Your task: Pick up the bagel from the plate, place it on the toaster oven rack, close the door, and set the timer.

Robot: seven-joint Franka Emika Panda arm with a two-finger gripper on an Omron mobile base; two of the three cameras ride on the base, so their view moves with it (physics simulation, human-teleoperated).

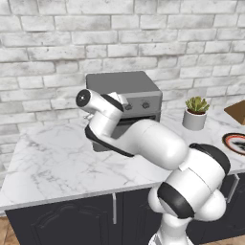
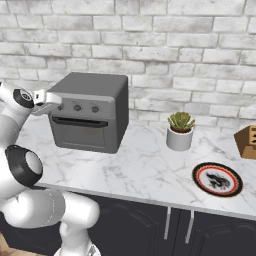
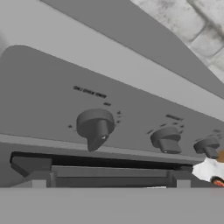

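The toaster oven [image 2: 92,95] stands on the counter with its dark grey door [image 2: 82,135] shut and upright. The bar handle [image 3: 105,171] runs just under three knobs. My gripper [image 2: 50,104] hovers in front of the control panel's left end, open and holding nothing. It faces the left knob [image 3: 95,127] from a short distance; the middle knob [image 3: 166,140] and right knob [image 3: 206,147] lie beside it. The plate [image 2: 199,179], white with a dark design and a black-and-red rim, lies far to the right near the counter's front edge. The bagel and the rack are hidden.
A small potted succulent [image 2: 180,131] stands between the oven and the plate. A wooden block [image 2: 247,142] sits at the far right by the brick wall. Bare marble counter [image 2: 145,165] stretches in front of the oven.
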